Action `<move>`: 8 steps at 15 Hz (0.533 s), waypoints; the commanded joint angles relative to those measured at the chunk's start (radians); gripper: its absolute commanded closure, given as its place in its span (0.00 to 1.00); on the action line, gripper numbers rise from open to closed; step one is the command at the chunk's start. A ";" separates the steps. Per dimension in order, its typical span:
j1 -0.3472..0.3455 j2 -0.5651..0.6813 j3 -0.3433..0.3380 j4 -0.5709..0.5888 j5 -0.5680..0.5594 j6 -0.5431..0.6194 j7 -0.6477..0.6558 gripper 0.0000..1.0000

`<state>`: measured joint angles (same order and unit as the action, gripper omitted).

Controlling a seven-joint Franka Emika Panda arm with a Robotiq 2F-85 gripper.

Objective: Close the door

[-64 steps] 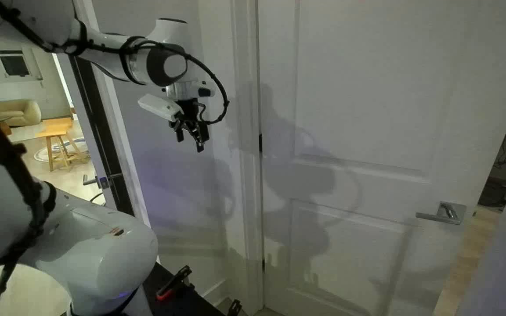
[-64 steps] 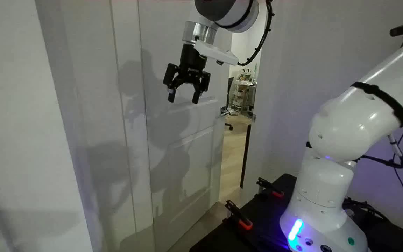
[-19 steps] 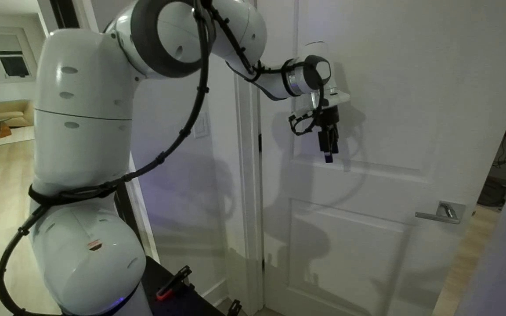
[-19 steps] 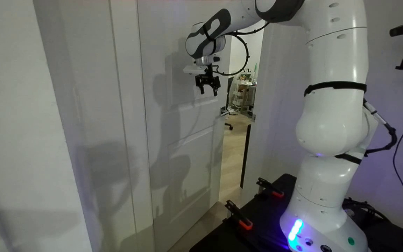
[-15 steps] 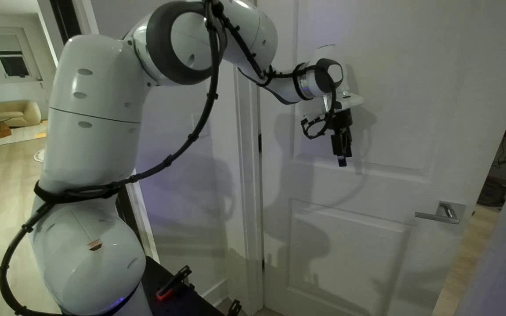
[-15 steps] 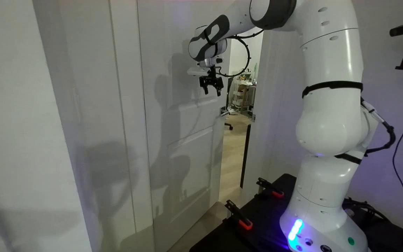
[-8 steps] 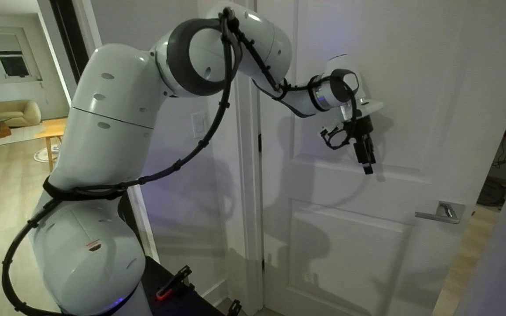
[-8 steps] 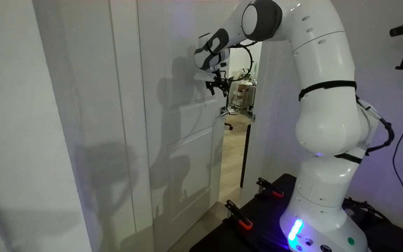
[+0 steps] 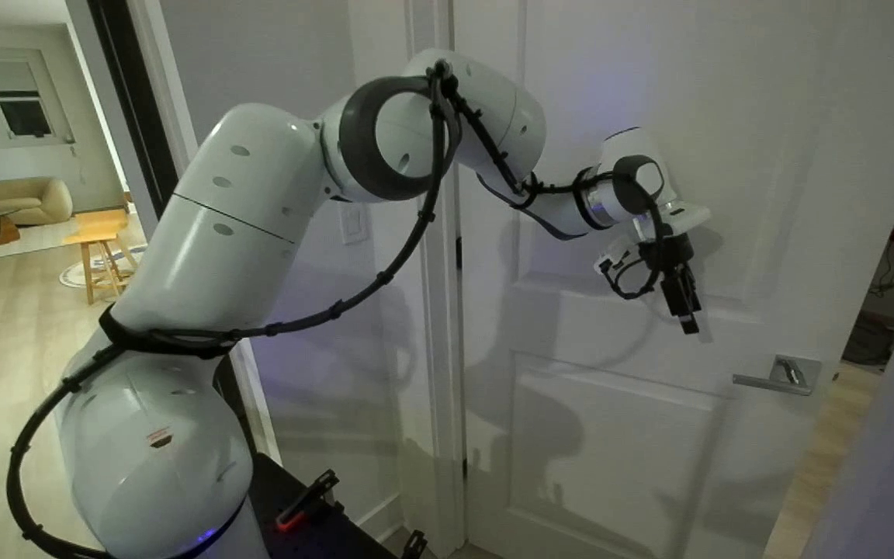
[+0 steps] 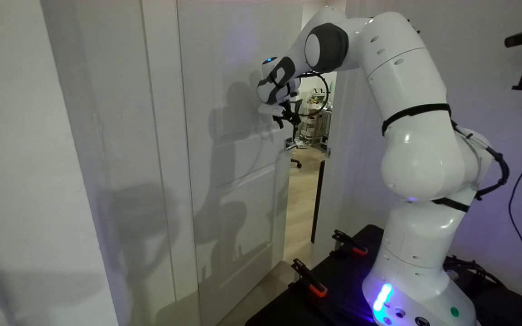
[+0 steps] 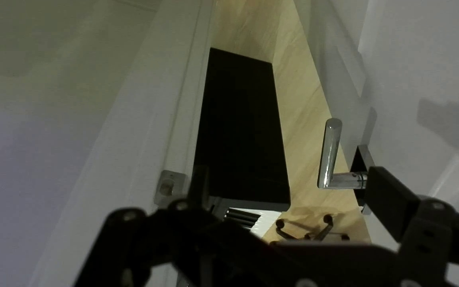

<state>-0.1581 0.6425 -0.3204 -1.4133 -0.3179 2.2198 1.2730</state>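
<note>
In the wrist view, a passage over pale floor (image 11: 297, 103) lies between the frame (image 11: 157, 99) at left and the door (image 11: 408, 79) at right. A black slab (image 11: 241, 131) fills its left part; the lever handle (image 11: 330, 153) juts in from the right, a strip of floor showing between. In both exterior views, air separates the parted jaws from the lever handle. Two clamps (image 10: 310, 278) rise from the near worktop (image 10: 347, 274).

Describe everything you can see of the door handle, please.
The handle is a shiny silver lever, apparently metal, rounded and bent at a right angle, on a flat plate. It sits near the free edge of the white door, which is ajar; the handle looks roughly level, pointing away from that edge. The open hand is above it, not touching.
</note>
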 commanded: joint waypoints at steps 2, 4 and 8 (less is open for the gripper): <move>0.003 0.090 -0.040 0.082 -0.018 0.053 -0.008 0.00; 0.001 0.125 -0.050 0.104 -0.016 0.079 -0.009 0.00; -0.012 0.206 -0.072 0.174 -0.005 0.098 -0.008 0.00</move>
<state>-0.1598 0.7794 -0.3724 -1.3215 -0.3233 2.3039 1.2726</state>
